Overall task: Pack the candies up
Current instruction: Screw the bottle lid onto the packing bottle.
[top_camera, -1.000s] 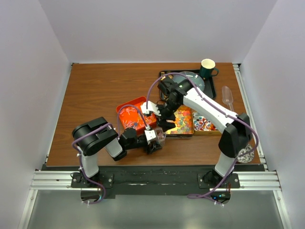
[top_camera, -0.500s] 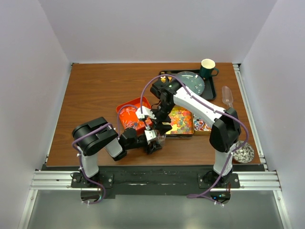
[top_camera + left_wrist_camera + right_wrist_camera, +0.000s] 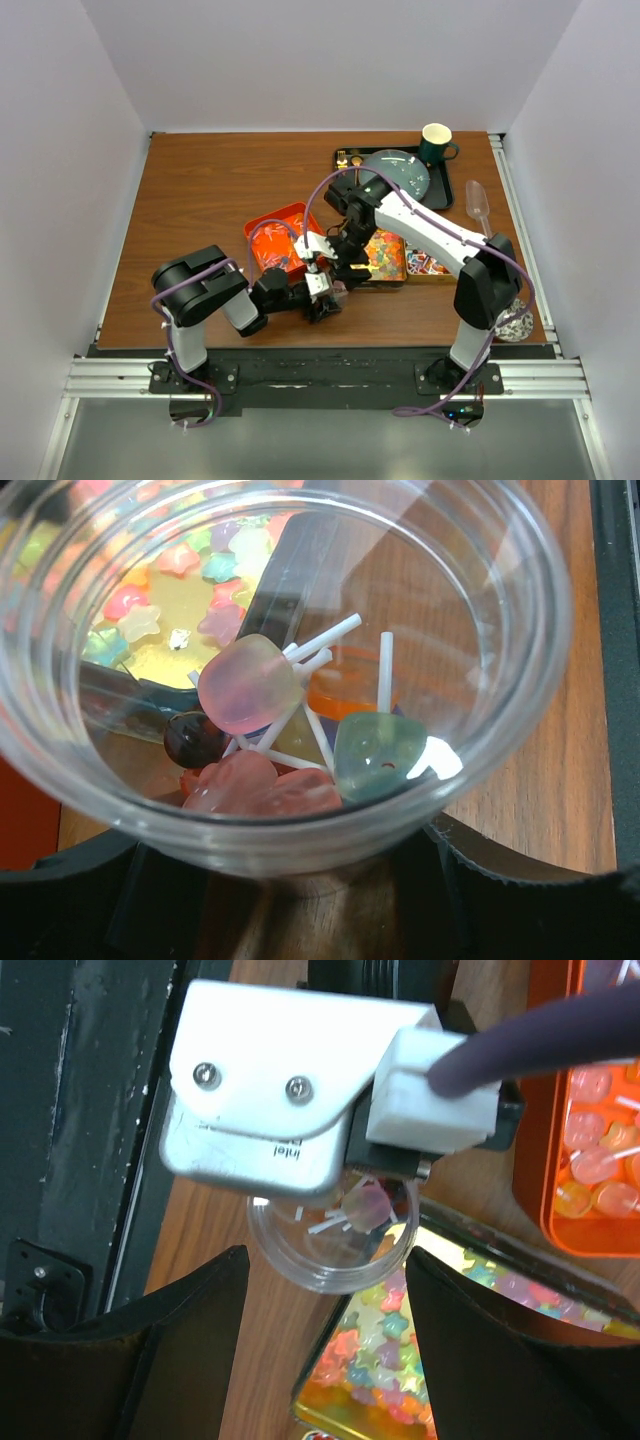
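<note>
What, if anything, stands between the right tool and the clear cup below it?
The left arm's camera mount overhangs part of the clear cup's rim; the rest lies unobstructed beneath the right tool.

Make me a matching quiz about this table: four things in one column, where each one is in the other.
Things:
1. clear cup
2. green mug
3. star sweets
4. orange box

Places:
A. just left of the tin
B. gripped by the left pincer
C. inside the shallow tin
D. far right, next to the grey plate

Pairs: 1-B, 2-D, 3-C, 4-A
</note>
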`<state>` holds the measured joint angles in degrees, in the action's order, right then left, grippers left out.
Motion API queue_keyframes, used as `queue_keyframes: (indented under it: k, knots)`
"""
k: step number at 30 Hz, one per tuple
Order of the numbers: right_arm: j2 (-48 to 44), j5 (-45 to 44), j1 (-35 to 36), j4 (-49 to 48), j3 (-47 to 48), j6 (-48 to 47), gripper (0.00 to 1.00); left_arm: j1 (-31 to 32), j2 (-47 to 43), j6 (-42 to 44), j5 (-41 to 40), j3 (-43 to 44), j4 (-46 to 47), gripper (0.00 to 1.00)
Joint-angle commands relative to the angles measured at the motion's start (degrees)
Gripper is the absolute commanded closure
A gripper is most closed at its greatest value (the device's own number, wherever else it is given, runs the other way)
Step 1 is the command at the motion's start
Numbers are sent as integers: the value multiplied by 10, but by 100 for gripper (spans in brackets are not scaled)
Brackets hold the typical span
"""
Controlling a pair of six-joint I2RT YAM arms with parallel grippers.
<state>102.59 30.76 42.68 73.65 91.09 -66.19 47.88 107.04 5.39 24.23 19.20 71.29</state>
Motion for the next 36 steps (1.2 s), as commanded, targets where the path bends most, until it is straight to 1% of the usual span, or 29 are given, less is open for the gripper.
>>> queue_keyframes:
  k: [1,6,11,14,16,20,24,28,36]
  knots:
    - [-50,-5,1,29,-40,35,34,-4,15,9,-34,2,-41,100]
    - [-81,-25,1,24,-86,46,33,-4,16,9,-30,2,-41,100]
    - [-90,-44,-2,15,-101,51,34,-4,15,9,-29,2,-43,100]
    - [-85,-45,-16,4,-86,54,35,-4,13,10,-29,1,-44,100]
    - [-76,-43,-25,2,-59,56,35,-4,12,12,-29,1,-44,100]
    - [-41,-13,-27,4,6,55,34,-3,13,12,-28,1,-45,100]
    - [-6,18,-19,-3,58,75,34,-3,13,11,-28,2,-45,100]
    - [14,29,-9,-6,70,70,34,-4,12,12,-28,2,-46,100]
    - [27,29,6,-6,65,56,33,-3,13,11,-30,3,-47,100]
